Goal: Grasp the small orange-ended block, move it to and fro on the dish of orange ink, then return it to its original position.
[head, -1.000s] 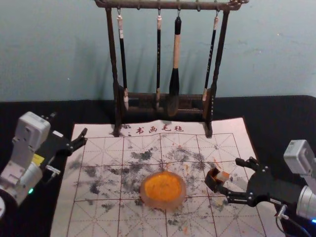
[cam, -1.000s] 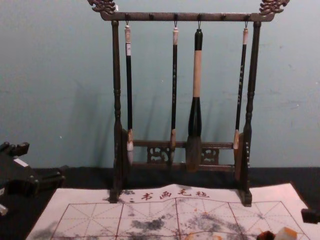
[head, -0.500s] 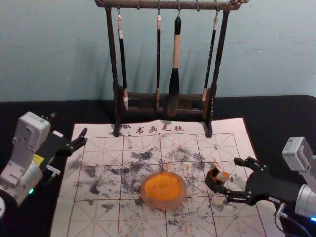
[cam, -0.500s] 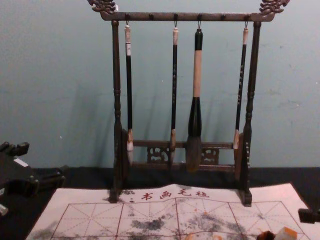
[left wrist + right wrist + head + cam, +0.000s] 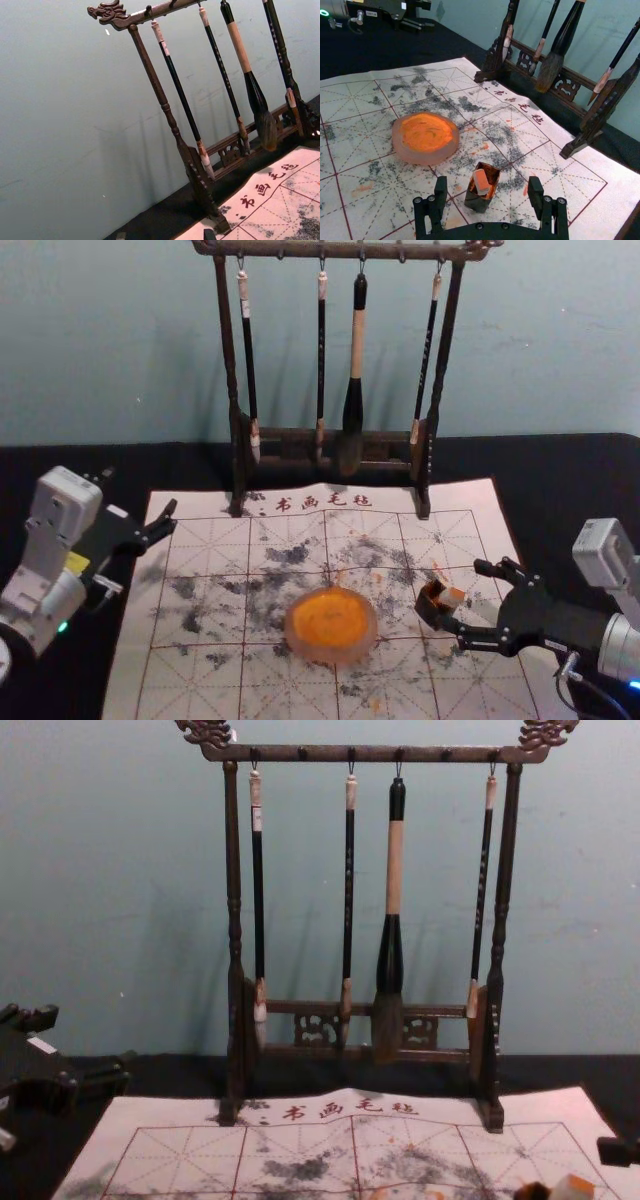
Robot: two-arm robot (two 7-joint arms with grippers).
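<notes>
Right claw (image 5: 465,597) still, fingers wide apart, facing block (image 5: 482,183) in box (image 5: 477,202), left claw (image 5: 140,492) near mat (image 5: 200,690)

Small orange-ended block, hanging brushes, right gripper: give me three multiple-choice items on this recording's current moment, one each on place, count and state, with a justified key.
1. Where is the small orange-ended block?
A. On the dish of orange ink
B. In the dark square open-topped box
C. On the rack's crossbar

2. How many long-handled brushes hang from the dark carved wooden rack?
A. Four
B. Two
C. Six

3. How is the right gripper?
A. Shut on the block
B. Shut and empty
C. Open

Key:
1 B: the right wrist view shows it inside the box's walls.
2 A: the chest view shows four on hooks.
3 C: its fingers stand apart, box between them.
</notes>
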